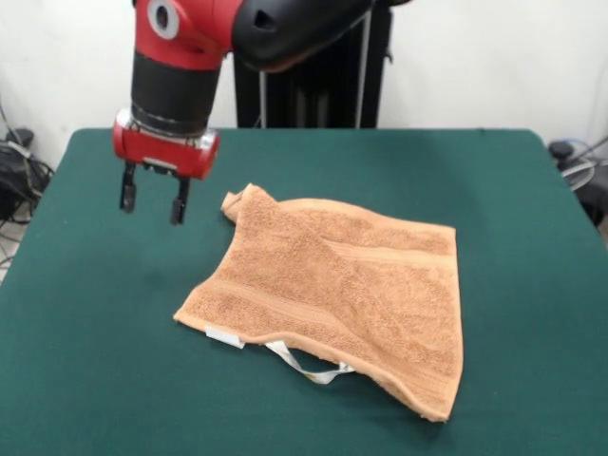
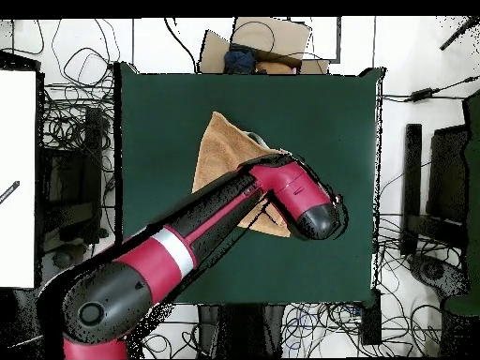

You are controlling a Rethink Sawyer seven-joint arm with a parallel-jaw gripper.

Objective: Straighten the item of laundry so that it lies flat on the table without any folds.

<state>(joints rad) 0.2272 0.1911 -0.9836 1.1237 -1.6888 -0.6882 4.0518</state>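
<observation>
Both black fingers (image 1: pixel 127 187) of the gripper (image 1: pixel 152 195) hang spread apart with nothing between them, poised above bare felt at the left of the front view, just beside the towel's upturned corner and not touching it. One red and black arm (image 1: pixel 180 66) carries this single gripper down from the top edge.

Right of it lies the one item of laundry, an orange-tan terry towel (image 1: pixel 342 285), resting near the middle of the green table (image 1: pixel 85 361). It is not flat: the corner nearest the gripper is curled up into a small peak, and a diagonal fold runs across its upper half, so the outline is uneven. A woven band runs along its near edge. One small white tag (image 1: pixel 224 335) sits at that near edge, and a thin white loop (image 1: pixel 309 369) trails from under the towel onto the felt.

From overhead, the arm (image 2: pixel 187 239) crosses over the towel (image 2: pixel 220 150) and hides much of it, gripper included. No containers stand on the table.
</observation>
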